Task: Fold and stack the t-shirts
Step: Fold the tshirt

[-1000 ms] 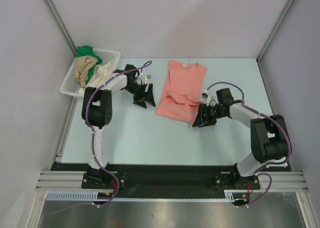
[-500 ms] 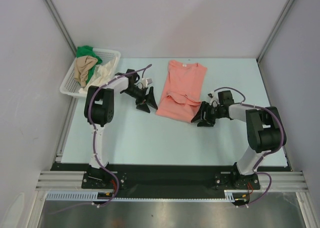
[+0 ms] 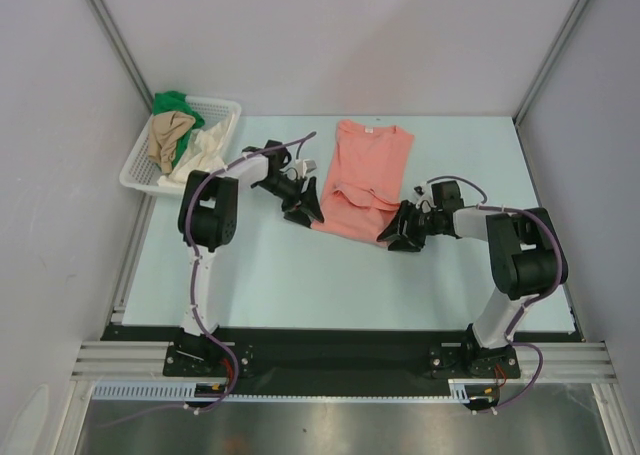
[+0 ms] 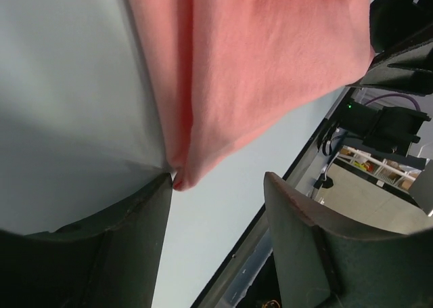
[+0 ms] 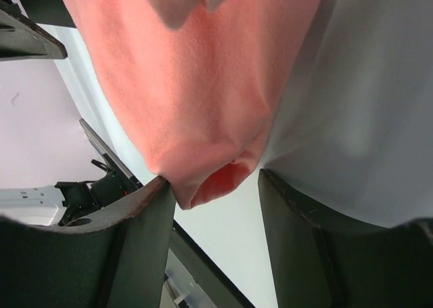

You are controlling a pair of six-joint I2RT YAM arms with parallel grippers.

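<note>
Over the last second both arms have closed in on the salmon-pink t-shirt [image 3: 362, 170]. The left fingers [image 3: 306, 208] stood apart from the cloth, out toward the desk's left edge. They are now at the shirt's near left corner. The right fingers [image 3: 398, 233] have edged a little further in at its near right corner.

The salmon-pink t-shirt lies flat near the middle of the desk [image 3: 300, 275], closer to the far edge than the near one. Its collar points to the far edge and its hem to the near edge, and some cloth is bunched across its lower half.

In the left wrist view the left fingers [image 4: 135, 233] stand well apart. The tip of the shirt corner [image 4: 203, 145] touches the inner edge of one finger, and bare desk shows across the rest of the gap, so nothing is clamped. In the right wrist view the right fingers [image 5: 135, 233] are also spread. A rounded fold of the shirt's corner [image 5: 203, 139] hangs into the gap, touching one finger and clear of the other, so it is not pinched.

A white lattice basket [image 3: 135, 170] sits at the desk's far left corner. It holds the green t-shirt [image 3: 172, 103] at its far end, the tan t-shirt [image 3: 168, 135] beside it, and the cream t-shirt [image 3: 205, 145] draped over the right rim.
</note>
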